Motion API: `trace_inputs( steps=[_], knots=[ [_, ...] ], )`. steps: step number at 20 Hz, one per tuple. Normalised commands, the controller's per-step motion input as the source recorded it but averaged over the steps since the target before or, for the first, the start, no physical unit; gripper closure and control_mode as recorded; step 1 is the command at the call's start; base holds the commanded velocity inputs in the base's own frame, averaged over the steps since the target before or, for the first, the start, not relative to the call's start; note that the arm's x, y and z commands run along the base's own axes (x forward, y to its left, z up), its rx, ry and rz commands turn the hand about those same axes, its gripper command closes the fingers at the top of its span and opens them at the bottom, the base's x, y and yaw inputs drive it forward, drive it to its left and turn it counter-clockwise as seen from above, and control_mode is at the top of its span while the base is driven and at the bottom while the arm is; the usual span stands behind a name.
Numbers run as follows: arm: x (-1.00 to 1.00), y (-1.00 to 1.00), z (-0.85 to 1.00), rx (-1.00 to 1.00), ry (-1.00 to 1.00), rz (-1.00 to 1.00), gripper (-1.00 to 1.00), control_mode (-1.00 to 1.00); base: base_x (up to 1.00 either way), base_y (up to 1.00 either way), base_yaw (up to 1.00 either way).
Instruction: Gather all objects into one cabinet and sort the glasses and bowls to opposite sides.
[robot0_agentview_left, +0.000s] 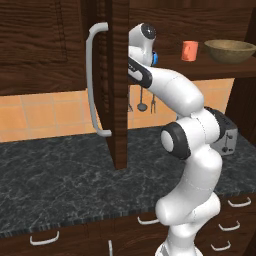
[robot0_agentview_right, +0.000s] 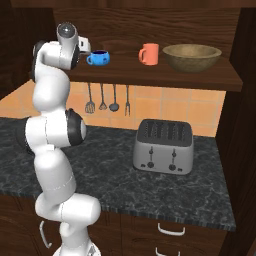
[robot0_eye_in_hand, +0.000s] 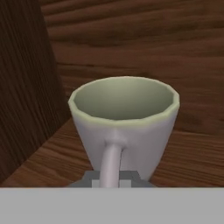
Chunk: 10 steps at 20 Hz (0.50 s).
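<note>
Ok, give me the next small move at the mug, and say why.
Probably ease the end effector slightly forward. The mug stands upright on the wooden shelf, its handle pointing straight back between the finger tips. Whether they grip it yet cannot be told, so a short advance before closing seems safest.

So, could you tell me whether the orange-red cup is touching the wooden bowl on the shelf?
Apart. In the right base view the orange-red cup stands left of the wooden bowl with a clear strip of dark back wall between them.
</note>
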Motion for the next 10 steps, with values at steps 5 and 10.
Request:
trace_inputs(
  steps=[5,10],
  knots=[
    [0.00,0.00,-0.34,0.00,0.00,0.00,-1.00,-1.00,0.00,0.00,0.00],
    [-0.04,0.00,0.00,0.00,0.00,0.00,-1.00,-1.00,0.00,0.00,0.00]
  ],
)
